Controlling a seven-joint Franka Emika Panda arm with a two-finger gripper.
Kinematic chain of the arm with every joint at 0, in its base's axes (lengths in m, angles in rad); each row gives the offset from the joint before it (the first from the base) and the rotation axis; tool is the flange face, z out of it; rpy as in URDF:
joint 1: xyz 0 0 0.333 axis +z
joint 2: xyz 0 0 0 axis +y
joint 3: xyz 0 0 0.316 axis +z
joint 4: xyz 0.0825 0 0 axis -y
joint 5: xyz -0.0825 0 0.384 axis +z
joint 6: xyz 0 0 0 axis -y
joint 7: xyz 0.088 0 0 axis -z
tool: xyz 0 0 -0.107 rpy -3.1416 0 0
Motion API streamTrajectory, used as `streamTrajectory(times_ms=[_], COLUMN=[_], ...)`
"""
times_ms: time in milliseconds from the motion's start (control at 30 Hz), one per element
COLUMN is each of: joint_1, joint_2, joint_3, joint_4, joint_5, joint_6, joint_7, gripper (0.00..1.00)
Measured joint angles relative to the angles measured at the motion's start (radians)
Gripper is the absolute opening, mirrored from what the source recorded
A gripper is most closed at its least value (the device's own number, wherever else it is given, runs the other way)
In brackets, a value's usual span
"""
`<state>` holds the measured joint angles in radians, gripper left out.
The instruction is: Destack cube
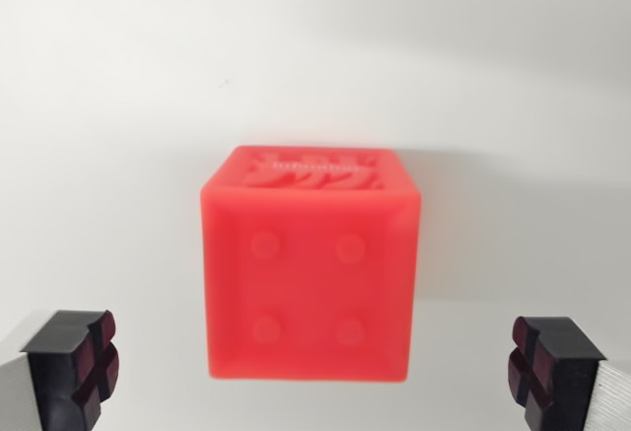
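**Above the table, the cube already released**

Between the spread fingers of the claw [315, 372] sits a red cube [311, 268] on the white table [118, 106], let go. No other cube lies beneath it. Judging from this, the lift and set-down are done; only backing the open claw away remains.

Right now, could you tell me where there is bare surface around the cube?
The white surface is bare to the wrist view's left and right of the red cube and above it. The only crowded spot is the centre, where the cube sits between the open gripper fingers.
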<state>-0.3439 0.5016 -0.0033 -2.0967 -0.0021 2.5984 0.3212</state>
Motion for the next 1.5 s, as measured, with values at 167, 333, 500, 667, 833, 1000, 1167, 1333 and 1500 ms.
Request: streamTrajectory(times_ms=[167,333,500,667,833,1000,1167,1333,1500], joint_1=[0.0,0.0,0.0,0.0,0.0,0.0,0.0,0.0,0.0], joint_2=[-0.043,-0.084,-0.128,-0.173,-0.208,-0.243,-0.276,-0.303,-0.327], joint_3=[0.0,0.0,0.0,0.0,0.0,0.0,0.0,0.0,0.0], joint_4=[-0.005,-0.009,-0.01,-0.008,-0.001,0.008,0.023,0.038,0.057], joint_5=[0.0,0.0,0.0,0.0,0.0,0.0,0.0,0.0,0.0], joint_6=[-0.037,-0.074,-0.116,-0.163,-0.206,-0.249,-0.296,-0.339,-0.381], joint_7=[0.0,0.0,0.0,0.0,0.0,0.0,0.0,0.0,0.0], gripper=[1.0,1.0,1.0,1.0,1.0,1.0,1.0,1.0,1.0])
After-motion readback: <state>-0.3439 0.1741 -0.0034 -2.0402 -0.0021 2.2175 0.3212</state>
